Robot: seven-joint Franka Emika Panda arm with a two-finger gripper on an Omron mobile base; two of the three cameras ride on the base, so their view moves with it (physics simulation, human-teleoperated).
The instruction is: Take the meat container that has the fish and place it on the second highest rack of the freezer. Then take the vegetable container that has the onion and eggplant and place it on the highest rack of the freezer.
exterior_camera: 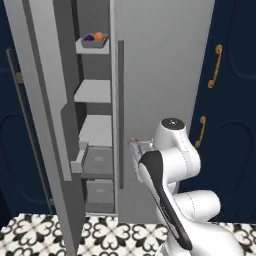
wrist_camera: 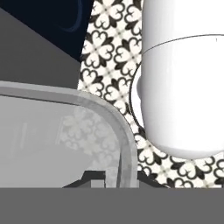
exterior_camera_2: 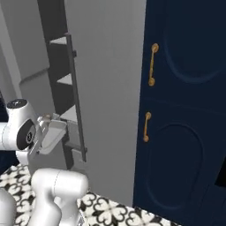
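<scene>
- While the vegetable container point(exterior_camera: 94, 41) sat on the freezer's point(exterior_camera: 160, 75) highest rack point(exterior_camera: 93, 50), the gripper point(wrist_camera: 114, 178) pinched the meat container's point(wrist_camera: 57, 131) rim, seemingly for shelving.

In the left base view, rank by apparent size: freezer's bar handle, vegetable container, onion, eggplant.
1. The bar handle, by far the longest.
2. The vegetable container.
3. The onion and eggplant: both tiny and close in size at this distance, the onion slightly larger.
</scene>
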